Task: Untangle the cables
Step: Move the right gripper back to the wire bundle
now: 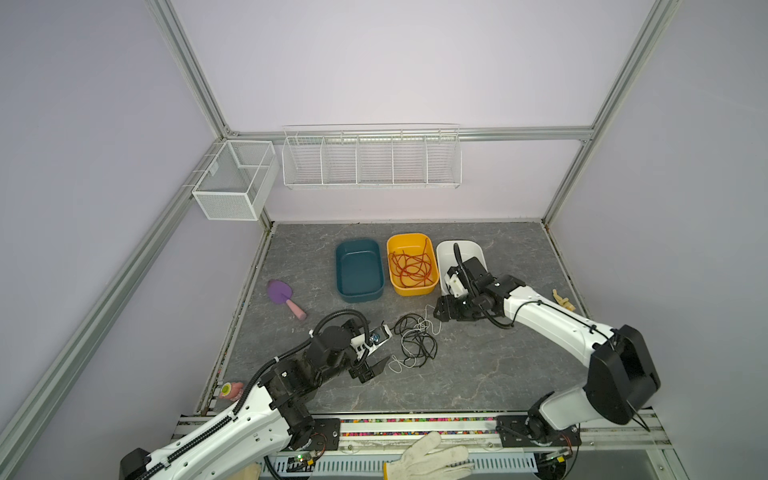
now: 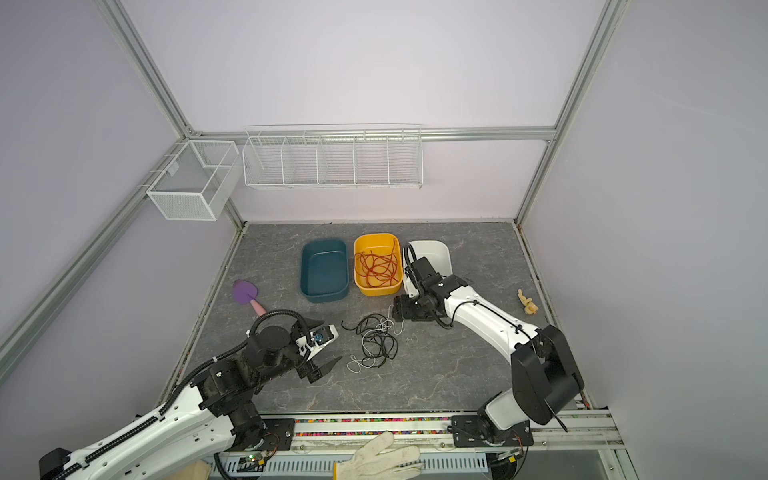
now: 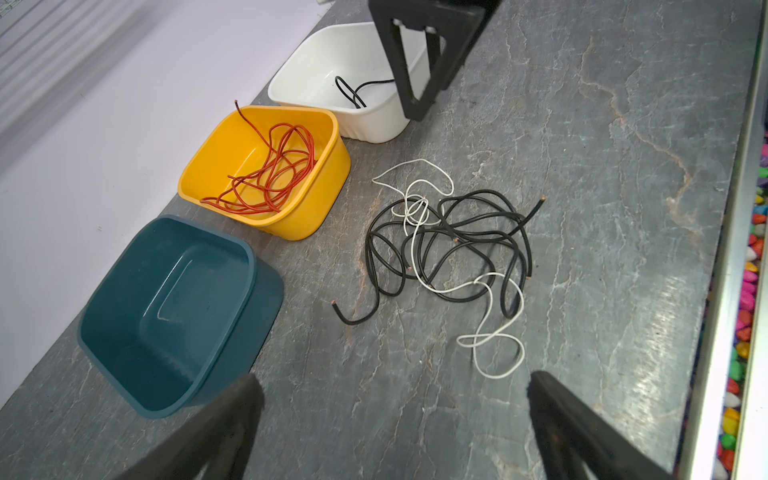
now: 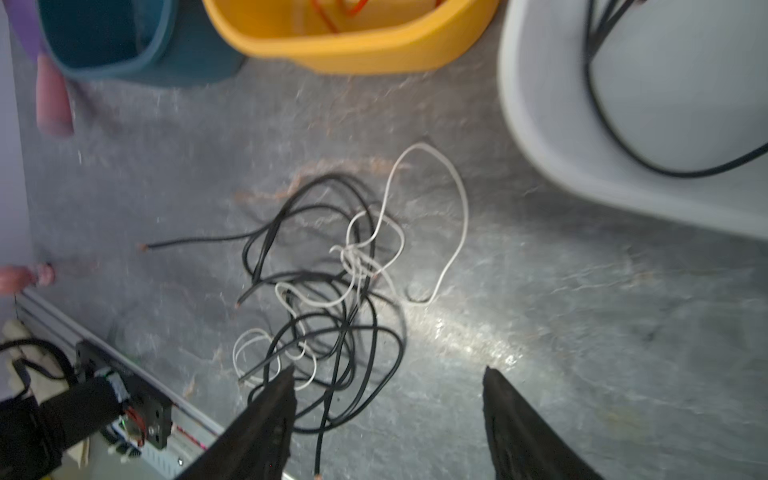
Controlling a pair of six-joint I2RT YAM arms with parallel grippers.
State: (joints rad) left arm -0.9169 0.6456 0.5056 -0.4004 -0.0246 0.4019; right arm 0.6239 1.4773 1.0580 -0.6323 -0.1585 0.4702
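Observation:
A tangle of black and white cables (image 1: 415, 341) (image 2: 376, 343) (image 3: 451, 243) (image 4: 332, 291) lies on the grey table in front of the bins. Red-orange cables (image 1: 411, 268) (image 3: 270, 176) lie coiled in the yellow bin (image 1: 415, 289). One black cable (image 3: 353, 89) (image 4: 602, 104) lies in the white bin (image 1: 469, 246). My left gripper (image 1: 385, 340) (image 3: 395, 380) stands open just left of the tangle, with nothing between its fingers. My right gripper (image 1: 439, 309) (image 4: 390, 370) hovers open at the tangle's far right edge, beside the white bin, holding nothing.
An empty teal bin (image 1: 359, 270) stands left of the yellow one. A purple scoop (image 1: 282, 297) lies at the left, a beige object (image 1: 563, 299) at the right edge. Wire baskets (image 1: 372, 160) hang on the back wall. A white glove (image 1: 428, 457) rests on the front rail.

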